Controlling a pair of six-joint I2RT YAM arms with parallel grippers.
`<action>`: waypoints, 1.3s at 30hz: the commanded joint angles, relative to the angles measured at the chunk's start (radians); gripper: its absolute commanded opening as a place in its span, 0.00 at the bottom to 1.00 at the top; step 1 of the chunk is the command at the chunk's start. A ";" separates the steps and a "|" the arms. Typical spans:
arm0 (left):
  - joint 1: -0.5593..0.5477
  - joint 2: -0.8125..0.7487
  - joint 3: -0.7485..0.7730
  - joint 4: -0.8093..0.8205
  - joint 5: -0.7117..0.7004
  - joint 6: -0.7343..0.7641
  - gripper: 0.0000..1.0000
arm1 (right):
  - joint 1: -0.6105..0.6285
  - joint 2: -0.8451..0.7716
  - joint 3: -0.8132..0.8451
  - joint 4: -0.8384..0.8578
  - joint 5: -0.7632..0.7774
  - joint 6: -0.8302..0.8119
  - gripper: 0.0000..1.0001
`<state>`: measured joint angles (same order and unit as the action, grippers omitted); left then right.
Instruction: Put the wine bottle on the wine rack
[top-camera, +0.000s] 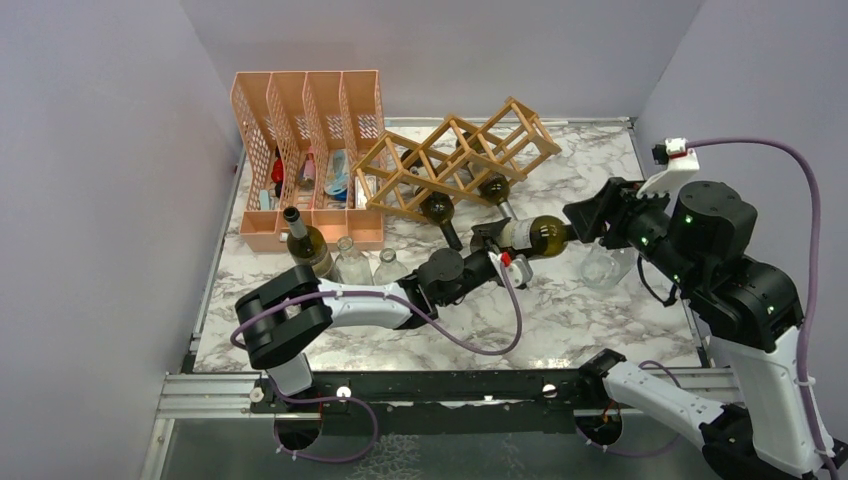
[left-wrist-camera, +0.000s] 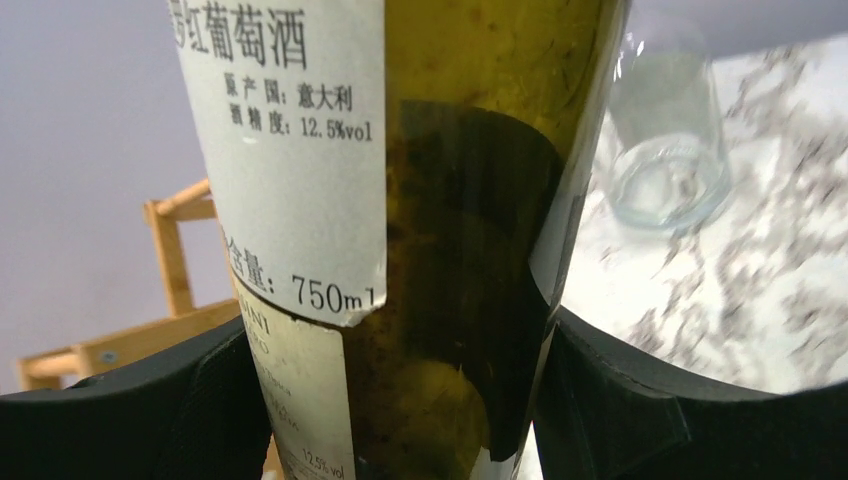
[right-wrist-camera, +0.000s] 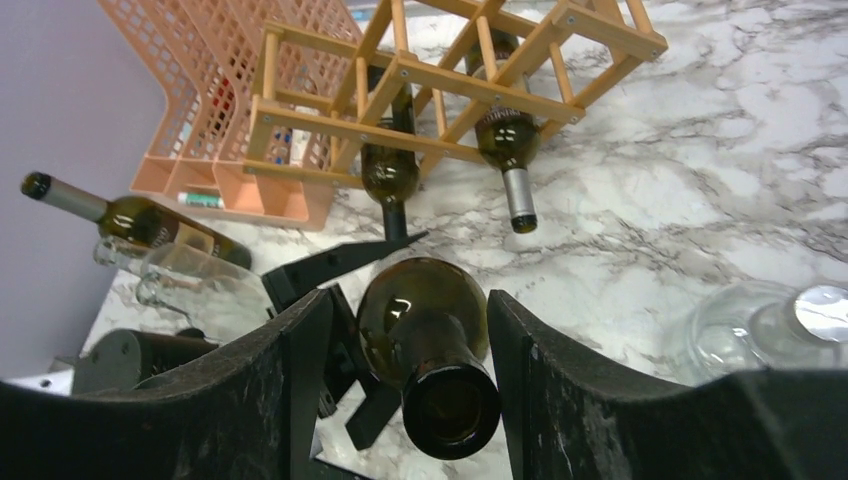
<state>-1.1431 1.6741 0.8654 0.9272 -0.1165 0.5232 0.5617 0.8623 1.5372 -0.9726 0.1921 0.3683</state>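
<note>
The wine bottle (top-camera: 535, 234) is dark green with a white label and hangs level above the marble table, between the two arms. My left gripper (top-camera: 492, 243) is shut on its labelled body (left-wrist-camera: 450, 250), with both black fingers pressed against the glass. My right gripper (top-camera: 590, 220) is open around the neck (right-wrist-camera: 440, 380), with a gap on each side. The wine rack (top-camera: 455, 160), a light wooden lattice, lies just behind the bottle. It shows at the top of the right wrist view (right-wrist-camera: 450, 80) and holds two bottles.
An orange file organiser (top-camera: 305, 150) stands at the back left. In front of it are an upright wine bottle (top-camera: 305, 243) and two clear glass bottles (top-camera: 352, 262). A clear glass jar (top-camera: 600, 268) sits on the table under my right gripper.
</note>
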 joint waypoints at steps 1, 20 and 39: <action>0.004 -0.094 -0.022 0.058 0.093 0.312 0.00 | 0.001 -0.026 0.073 -0.095 -0.010 -0.069 0.61; 0.020 -0.184 -0.016 -0.018 0.233 0.881 0.00 | 0.001 0.022 0.083 -0.406 -0.191 -0.093 0.60; 0.080 -0.274 -0.025 -0.124 0.278 0.942 0.00 | 0.001 0.038 -0.144 -0.372 -0.424 -0.175 0.51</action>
<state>-1.0813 1.4712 0.8165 0.7105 0.1123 1.4418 0.5617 0.9058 1.4334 -1.3838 -0.1596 0.2245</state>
